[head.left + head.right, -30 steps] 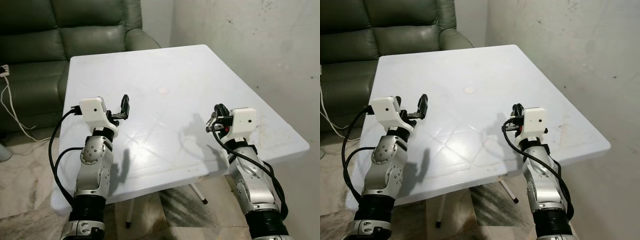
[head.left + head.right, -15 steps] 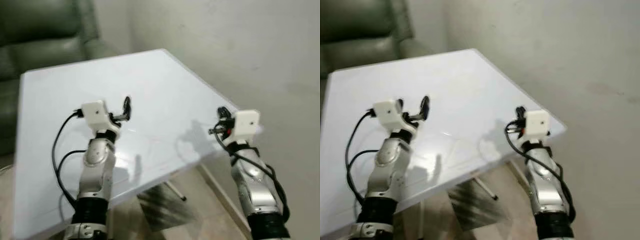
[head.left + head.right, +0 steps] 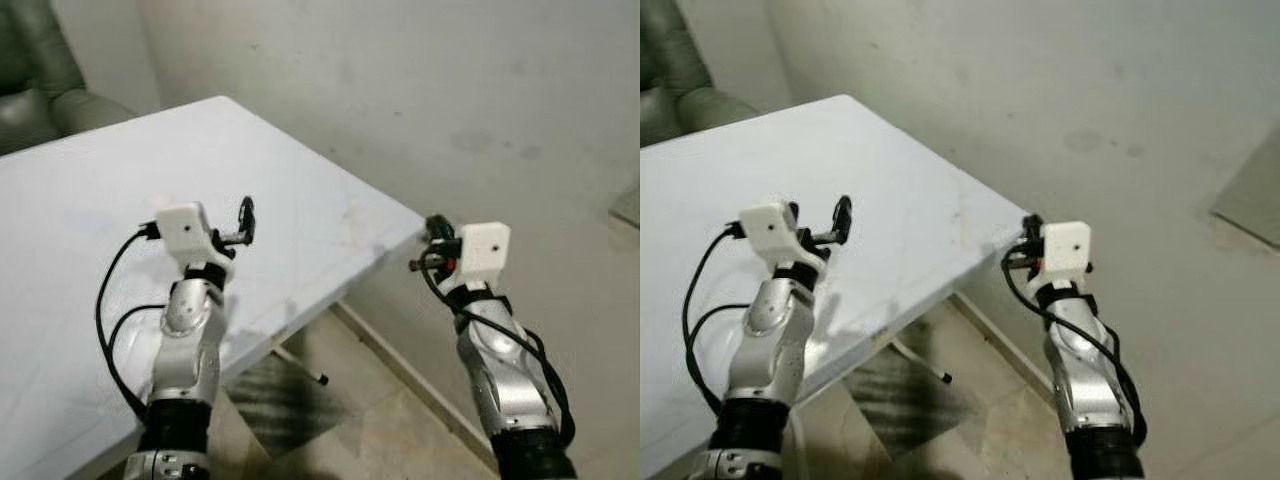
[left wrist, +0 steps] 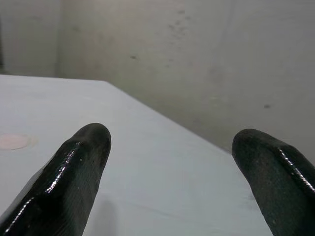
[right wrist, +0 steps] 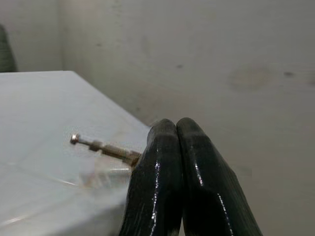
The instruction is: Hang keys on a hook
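a: where are the keys (image 5: 103,147)?
b: pinched in the right gripper (image 5: 179,130), fingers clenched, just past the bench (image 3: 90,210) corner.
a: and the left gripper (image 4: 170,147)?
b: fingers spread, empty, above the bench.
a: risk?
b: thin grip; a jolt could drop them. no hook visible.

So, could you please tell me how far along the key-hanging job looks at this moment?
Done: the right gripper is shut on the small metal keys, clear of the white plastic table. In hand: both arms are raised facing the plain grey wall, the left gripper open. Left: finding a hook and hanging them.
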You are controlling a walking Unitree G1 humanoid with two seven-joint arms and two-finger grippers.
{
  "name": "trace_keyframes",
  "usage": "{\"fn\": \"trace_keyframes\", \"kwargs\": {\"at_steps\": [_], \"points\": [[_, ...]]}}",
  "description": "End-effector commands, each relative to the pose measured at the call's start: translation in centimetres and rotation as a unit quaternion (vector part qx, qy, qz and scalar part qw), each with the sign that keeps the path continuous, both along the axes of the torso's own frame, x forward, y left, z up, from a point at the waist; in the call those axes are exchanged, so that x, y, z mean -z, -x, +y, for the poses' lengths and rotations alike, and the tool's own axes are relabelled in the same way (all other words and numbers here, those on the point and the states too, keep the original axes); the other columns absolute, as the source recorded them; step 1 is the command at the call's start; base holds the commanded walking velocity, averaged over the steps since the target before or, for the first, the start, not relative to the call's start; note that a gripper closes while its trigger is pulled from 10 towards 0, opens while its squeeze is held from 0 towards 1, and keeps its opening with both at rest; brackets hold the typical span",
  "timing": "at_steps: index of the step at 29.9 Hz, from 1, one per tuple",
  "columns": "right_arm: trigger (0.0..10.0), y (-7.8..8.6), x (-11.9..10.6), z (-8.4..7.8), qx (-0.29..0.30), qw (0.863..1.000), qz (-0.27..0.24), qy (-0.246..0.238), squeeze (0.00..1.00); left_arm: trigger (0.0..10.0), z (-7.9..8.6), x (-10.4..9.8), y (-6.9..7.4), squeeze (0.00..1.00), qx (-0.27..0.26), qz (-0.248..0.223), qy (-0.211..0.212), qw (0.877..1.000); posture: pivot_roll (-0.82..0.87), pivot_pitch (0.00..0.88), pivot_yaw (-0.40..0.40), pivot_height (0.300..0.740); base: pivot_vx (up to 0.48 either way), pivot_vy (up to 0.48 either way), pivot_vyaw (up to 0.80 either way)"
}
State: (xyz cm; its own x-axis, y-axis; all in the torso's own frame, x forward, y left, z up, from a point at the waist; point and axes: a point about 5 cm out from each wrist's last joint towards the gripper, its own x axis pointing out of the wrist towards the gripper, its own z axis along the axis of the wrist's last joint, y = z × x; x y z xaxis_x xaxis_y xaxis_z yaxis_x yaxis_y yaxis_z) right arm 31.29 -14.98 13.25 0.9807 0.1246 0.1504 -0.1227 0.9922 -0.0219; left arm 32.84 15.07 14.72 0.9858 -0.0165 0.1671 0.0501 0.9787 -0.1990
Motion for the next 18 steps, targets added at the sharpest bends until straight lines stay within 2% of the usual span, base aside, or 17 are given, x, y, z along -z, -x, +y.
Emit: {"fn": "trace_keyframes", "kwargs": {"at_steps": [1, 18], "points": [[10.0, -0.04, -0.53, -0.39, 0.007, 1.000, -0.008, 0.003, 0.00, 10.0, -0.35, -0.37, -0.02, 0.00, 0.005, -0.004, -0.002, 1.000, -0.02, 0.000, -0.030, 0.740, 0.000, 0.000, -0.72], [10.0, 0.06, -0.59, -0.51, 0.006, 1.000, -0.006, 0.006, 0.00, 10.0, -0.57, -0.33, 0.10, 0.00, 0.004, -0.002, -0.010, 1.000, -0.02, 0.000, -0.037, 0.740, 0.000, 0.000, -0.71]]}}
